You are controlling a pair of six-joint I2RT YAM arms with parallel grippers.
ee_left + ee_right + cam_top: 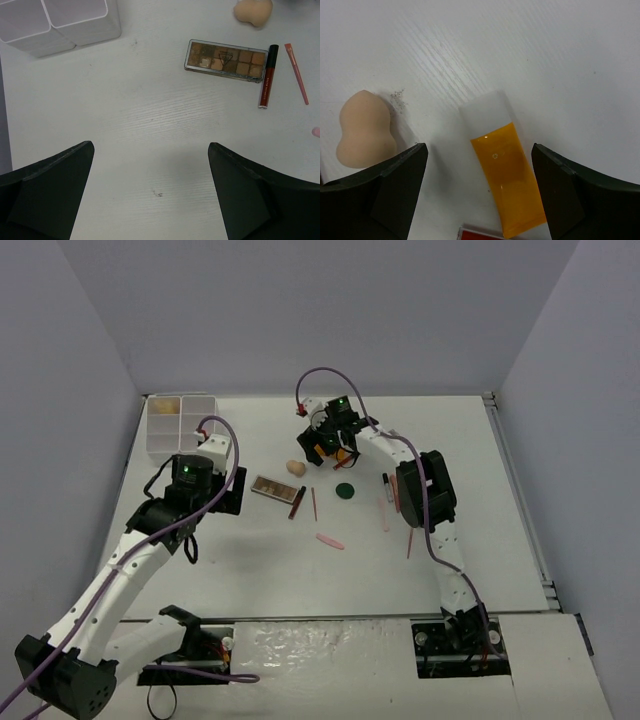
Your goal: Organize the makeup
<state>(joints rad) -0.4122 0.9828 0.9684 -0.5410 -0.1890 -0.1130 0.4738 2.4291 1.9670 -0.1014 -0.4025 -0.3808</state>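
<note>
Orange tube (507, 185) between jaws of spread right tool (479, 150), sponge (365, 132) just outside

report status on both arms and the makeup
Left gripper open, nothing held. Right gripper open, jaws straddling orange tube, not gripping. Sponge close by, clear of tube.

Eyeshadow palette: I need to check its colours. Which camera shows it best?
The left wrist view: the palette lies in the open, its separate brown pans clear. The top view shows the palette only as a small brown bar, too small to tell the pans apart. The right wrist view does not show it.
</note>
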